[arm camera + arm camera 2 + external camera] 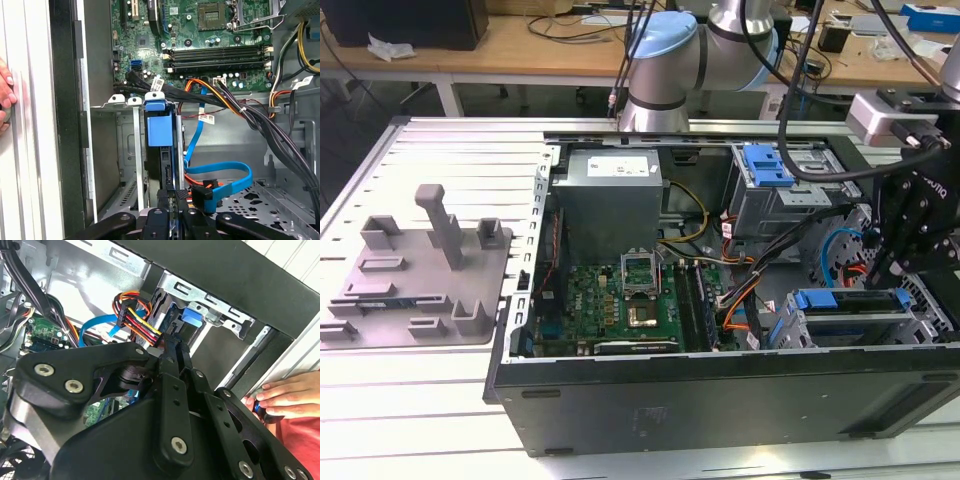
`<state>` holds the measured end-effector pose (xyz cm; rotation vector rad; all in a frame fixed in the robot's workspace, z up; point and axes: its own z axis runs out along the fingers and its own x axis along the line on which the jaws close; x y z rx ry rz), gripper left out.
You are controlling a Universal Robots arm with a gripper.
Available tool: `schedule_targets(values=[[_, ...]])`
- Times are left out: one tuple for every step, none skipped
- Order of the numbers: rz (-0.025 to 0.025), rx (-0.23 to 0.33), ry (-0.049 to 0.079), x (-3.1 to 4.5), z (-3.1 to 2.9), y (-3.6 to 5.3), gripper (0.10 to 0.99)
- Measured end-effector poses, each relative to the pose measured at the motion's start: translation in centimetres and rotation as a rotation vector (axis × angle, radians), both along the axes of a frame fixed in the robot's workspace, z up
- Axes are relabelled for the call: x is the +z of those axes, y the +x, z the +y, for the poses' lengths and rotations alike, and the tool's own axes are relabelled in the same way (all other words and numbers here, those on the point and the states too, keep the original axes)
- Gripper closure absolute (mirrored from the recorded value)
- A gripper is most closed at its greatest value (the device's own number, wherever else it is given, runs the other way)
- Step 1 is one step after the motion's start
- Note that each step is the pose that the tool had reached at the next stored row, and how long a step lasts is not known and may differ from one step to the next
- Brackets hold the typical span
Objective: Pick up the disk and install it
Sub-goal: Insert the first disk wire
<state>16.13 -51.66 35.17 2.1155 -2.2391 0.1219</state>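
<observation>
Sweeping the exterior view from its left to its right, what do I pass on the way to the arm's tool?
grey fixture tray → grey power supply → drive cage with the blue latch → gripper

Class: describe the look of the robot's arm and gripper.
The arm is silver-grey tubing with light blue caps on its rounded joints. Black cables loop from it toward the gripper, which is black, built of flat linked bars with silver screw heads; in the exterior view its body bears white lettering.
</observation>
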Motion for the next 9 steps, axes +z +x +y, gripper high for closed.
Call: schedule_targets(values=[[0.0001, 0.0, 0.0, -0.03, 0.0, 0.0, 0.918], [0.0, 0.0, 0.0, -0.04, 0.0, 0.01, 0.918], [0.0, 0.0, 0.0, -0.06, 0.0, 0.01, 0.918], [0.0, 0.0, 0.0, -0.09, 0.0, 0.01, 0.918], [0.0, 0.0, 0.0, -0.12, 0.0, 0.02, 0.918], [0.0, 0.0, 0.0, -0.19, -0.04, 0.02, 0.918], [0.0, 0.0, 0.0, -0.22, -0.05, 0.04, 0.918], [0.0001, 0.0, 0.0, -0.24, -0.06, 0.04, 0.918], [0.0, 0.0, 0.0, -0.25, -0.06, 0.06, 0.918]])
